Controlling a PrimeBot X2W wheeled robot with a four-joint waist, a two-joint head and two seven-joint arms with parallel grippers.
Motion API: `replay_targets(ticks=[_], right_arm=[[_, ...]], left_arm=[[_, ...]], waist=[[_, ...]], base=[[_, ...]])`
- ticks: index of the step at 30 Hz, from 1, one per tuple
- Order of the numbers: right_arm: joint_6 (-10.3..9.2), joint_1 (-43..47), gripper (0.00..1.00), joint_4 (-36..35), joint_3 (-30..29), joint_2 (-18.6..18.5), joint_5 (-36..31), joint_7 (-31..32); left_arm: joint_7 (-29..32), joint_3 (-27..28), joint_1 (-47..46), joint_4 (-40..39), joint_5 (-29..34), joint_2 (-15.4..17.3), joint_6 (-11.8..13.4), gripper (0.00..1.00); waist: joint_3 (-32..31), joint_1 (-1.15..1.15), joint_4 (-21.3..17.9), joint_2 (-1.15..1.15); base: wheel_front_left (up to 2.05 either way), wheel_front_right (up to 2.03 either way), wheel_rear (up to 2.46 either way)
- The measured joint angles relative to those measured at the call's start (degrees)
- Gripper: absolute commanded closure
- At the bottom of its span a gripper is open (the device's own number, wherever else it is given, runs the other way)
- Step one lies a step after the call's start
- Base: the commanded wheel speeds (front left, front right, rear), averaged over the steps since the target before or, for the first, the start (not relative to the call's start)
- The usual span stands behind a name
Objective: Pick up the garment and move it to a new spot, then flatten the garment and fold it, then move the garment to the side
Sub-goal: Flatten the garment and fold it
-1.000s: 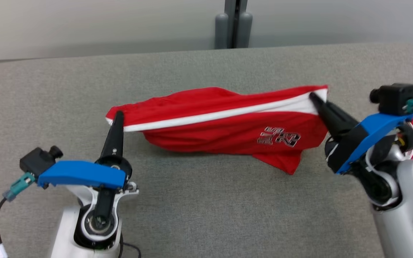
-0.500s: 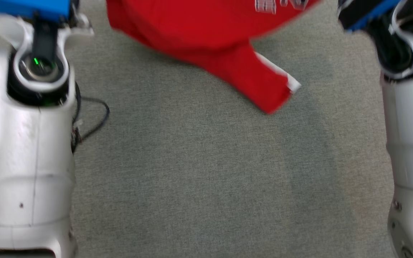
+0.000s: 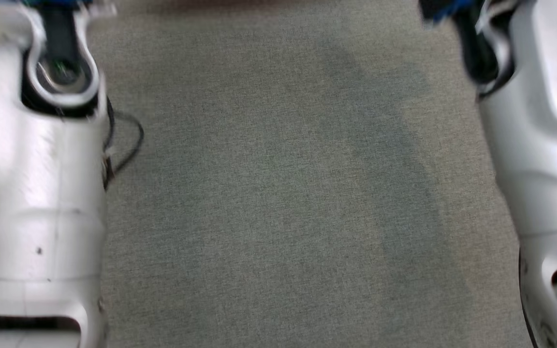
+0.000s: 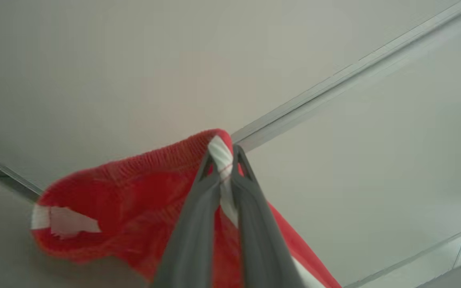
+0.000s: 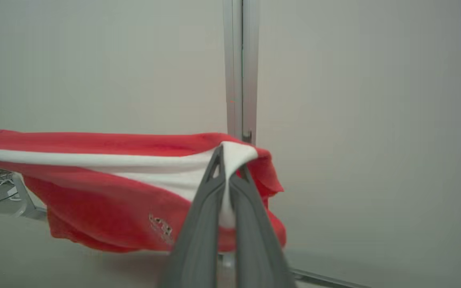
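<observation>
Left gripper (image 4: 223,155) is clamped narrow on the red garment (image 4: 134,192) at its white stripe. The cloth bunches left of & below the tips, w/ bare wall beyond. Right gripper (image 5: 229,162) is pinched tight on the stripe's other end, and the garment stretches away to its left. Open grey table (image 3: 278,193) lies btwn left forearm (image 3: 41,183) & right forearm (image 3: 539,145). Small silver print (image 5: 161,229) sits below-left of the right tips, too blurred to read. Metal post (image 5: 240,60) stands behind.

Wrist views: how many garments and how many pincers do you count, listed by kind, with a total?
Garments: 1, the red-and-white fabric garment
Pincers: 2, the dark two-fingered left pincer and right pincer, each shut on it
Total: 3
</observation>
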Motion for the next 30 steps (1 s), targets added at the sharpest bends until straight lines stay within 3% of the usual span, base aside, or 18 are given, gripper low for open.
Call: replay_targets(ticks=[5, 11, 16, 20, 25, 30], right_arm=[[0.01, 10.4, 1.0, 3.3, 3.9, -1.8, 4.6, 1.3], [0.01, 22.4, 1.0, 3.2, 8.4, -4.9, 9.2, 6.2], [0.01, 30.4, 1.0, -2.7, 9.8, -8.7, 10.9, 12.0], [0.01, 38.4, 1.0, -10.8, 10.5, -12.0, 12.2, 20.6], [0.02, 49.1, 1.0, -24.4, 6.8, -15.4, 13.7, 32.3], [0.01, 61.3, 1.0, -39.1, -0.1, -16.8, 13.1, 44.8]], left_arm=[[-1.8, -1.6, 10.8, 6.0, 0.7, -0.3, -2.8, 1.0], [-1.1, -8.9, 23.5, 10.1, 6.2, 1.7, -5.1, 1.0], [1.7, -12.4, 31.3, 7.8, 6.2, 2.7, -5.6, 1.0], [4.7, -16.5, 38.1, 3.9, 8.9, 5.9, -5.6, 1.0], [9.9, -19.8, 46.3, -4.4, 11.1, 9.6, -2.3, 1.0], [18.1, -21.9, 54.9, -17.7, 10.1, 13.8, 2.2, 1.0]], waist=[[-0.8, -0.01, 0.2, 0.0], [-3.8, -0.01, 1.3, 0.0], [-7.5, -0.02, 2.4, 0.0], [-10.8, -0.02, 3.5, 0.0], [-14.3, -0.02, 4.1, 0.0], [-15.7, -0.02, 4.9, 0.0]], base=[[0.0, 0.0, 0.0], [0.0, 0.0, 0.0], [0.0, 0.0, 0.0], [0.0, 0.0, 0.0], [0.0, 0.0, 0.0], [0.0, 0.0, 0.0]])
